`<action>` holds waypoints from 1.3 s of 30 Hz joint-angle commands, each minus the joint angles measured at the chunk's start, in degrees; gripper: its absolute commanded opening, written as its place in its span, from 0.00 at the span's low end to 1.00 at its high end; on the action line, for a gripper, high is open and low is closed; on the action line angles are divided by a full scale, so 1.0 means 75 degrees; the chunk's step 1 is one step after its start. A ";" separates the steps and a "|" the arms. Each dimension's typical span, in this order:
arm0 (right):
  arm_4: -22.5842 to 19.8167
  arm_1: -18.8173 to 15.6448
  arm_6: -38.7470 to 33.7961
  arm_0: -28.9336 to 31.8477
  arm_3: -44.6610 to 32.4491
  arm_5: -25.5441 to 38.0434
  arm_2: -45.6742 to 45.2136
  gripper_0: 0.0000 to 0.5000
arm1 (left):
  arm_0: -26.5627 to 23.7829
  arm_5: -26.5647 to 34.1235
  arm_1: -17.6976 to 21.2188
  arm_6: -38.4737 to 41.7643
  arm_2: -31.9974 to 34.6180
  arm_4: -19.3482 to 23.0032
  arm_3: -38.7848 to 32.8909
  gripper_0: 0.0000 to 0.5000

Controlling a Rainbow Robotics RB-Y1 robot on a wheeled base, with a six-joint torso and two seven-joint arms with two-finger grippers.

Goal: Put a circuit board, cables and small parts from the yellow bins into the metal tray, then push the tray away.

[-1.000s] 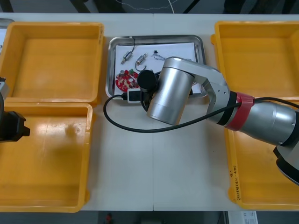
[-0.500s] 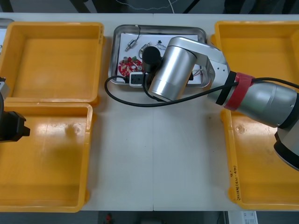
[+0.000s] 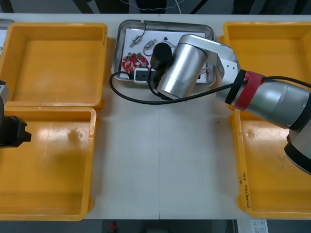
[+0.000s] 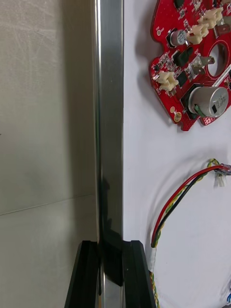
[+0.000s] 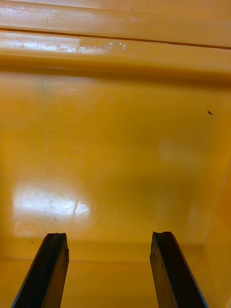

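The metal tray [image 3: 167, 24], white inside, lies near the table's far edge. In it are a round red circuit board [image 3: 135, 62] and small metal parts [image 3: 138, 40]. The right wrist view shows the board [image 4: 192, 57] and a red and yellow cable [image 4: 178, 197] on the white liner. My right gripper [image 4: 109, 248] is shut on the tray's near rim [image 4: 108, 120], one finger on each side of it. In the front view the silver right wrist [image 3: 182, 65] covers that grip. My left gripper [image 5: 109, 240] hangs open and idle over the near left yellow bin [image 5: 115, 144].
Two yellow bins stand at the left [image 3: 56, 63] [image 3: 46, 165] and two at the right [image 3: 267, 53] [image 3: 272, 170]. The right arm's own black cable [image 3: 131, 94] loops over the table just in front of the tray. Bare table [image 3: 160, 160] lies between the bins.
The right arm has slid the tray away from me, toward the table's far edge, still holding its rim. The left arm has not moved.
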 commanded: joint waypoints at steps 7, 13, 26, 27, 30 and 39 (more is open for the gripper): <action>0.0292 0.0145 0.0663 -0.0421 0.0347 -0.0622 0.0065 0.00 | 0.0148 0.0046 0.0299 -0.0788 0.0230 0.0032 -0.0251 1.00; 0.0350 0.0145 0.0815 -0.0491 0.0476 -0.0716 0.0065 0.00 | 0.0148 0.0046 0.0299 -0.0788 0.0230 0.0032 -0.0251 1.00; 0.0468 0.0204 0.0874 -0.0480 0.0593 -0.0786 0.0065 0.67 | 0.0148 0.0046 0.0299 -0.0788 0.0230 0.0032 -0.0251 1.00; 0.0479 0.0204 0.0874 -0.0480 0.0616 -0.0786 0.0053 0.88 | 0.0148 0.0046 0.0299 -0.0788 0.0230 0.0032 -0.0251 1.00; 0.0468 0.0251 0.0874 -0.0480 0.0628 -0.0751 -0.0017 1.00 | 0.0148 0.0046 0.0299 -0.0788 0.0230 0.0032 -0.0251 1.00; 0.0468 0.0614 0.0886 0.0048 0.0124 0.0280 -0.1189 1.00 | 0.0148 0.0046 0.0299 -0.0788 0.0230 0.0032 -0.0251 1.00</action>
